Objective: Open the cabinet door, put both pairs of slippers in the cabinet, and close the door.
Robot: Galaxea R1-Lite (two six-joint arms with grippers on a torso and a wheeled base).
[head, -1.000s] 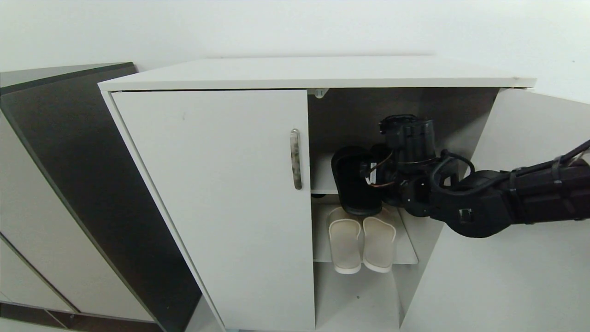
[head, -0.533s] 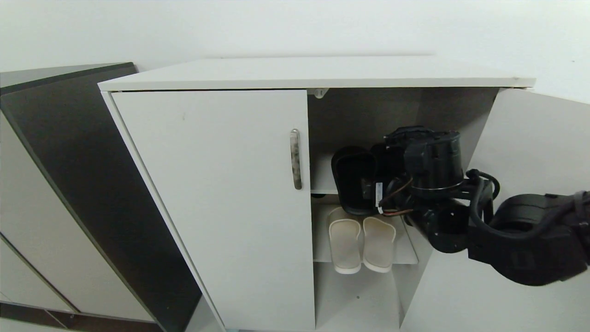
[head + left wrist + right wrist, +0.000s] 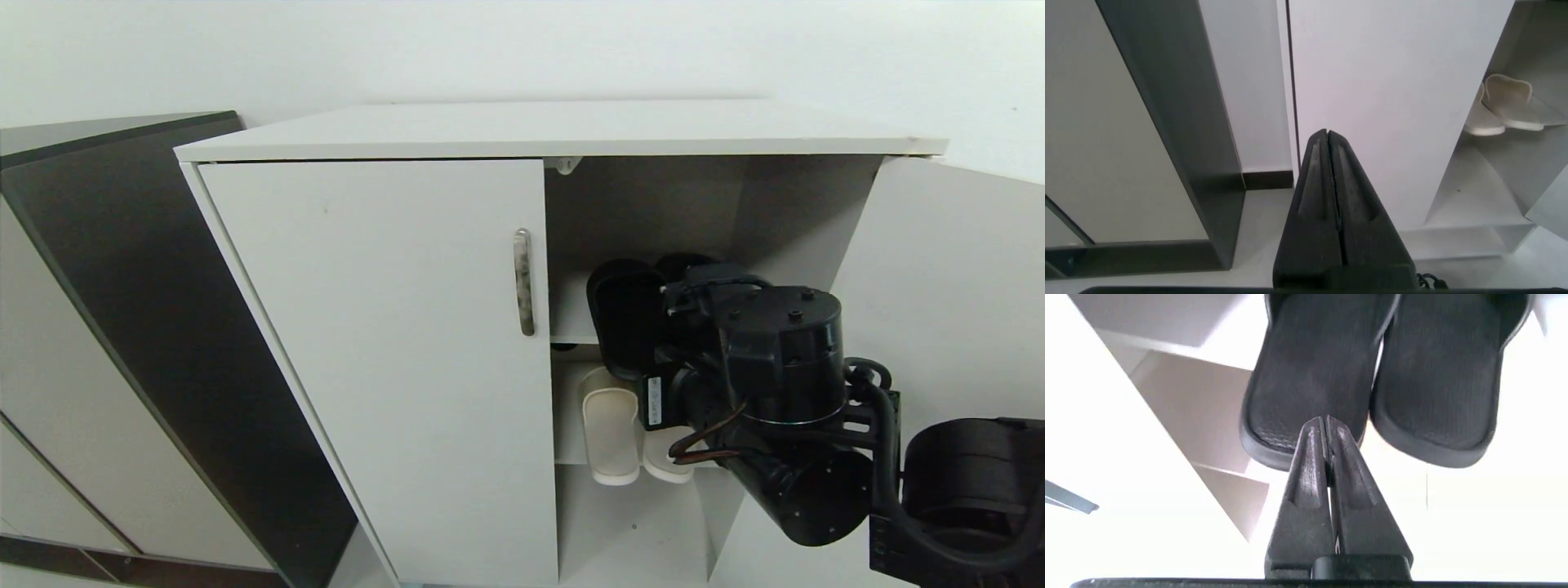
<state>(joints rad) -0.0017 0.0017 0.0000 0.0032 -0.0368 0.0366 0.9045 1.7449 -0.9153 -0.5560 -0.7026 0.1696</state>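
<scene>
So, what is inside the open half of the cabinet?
A pair of black slippers on the upper shelf and a pair of white slippers on the shelf below. The right arm covers part of both pairs; the closed door hides the other half.

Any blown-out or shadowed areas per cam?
Right wrist view: the white wooden cabinet blows out around the black textured rubber slippers. Head view: the cabinet's upper compartment sits in shadow. Left wrist view: evenly lit, the cream rubber slippers read clearly.

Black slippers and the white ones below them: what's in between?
A white shelf: the black slippers sit on it, the white slippers on the lower shelf, as the head view shows.
</scene>
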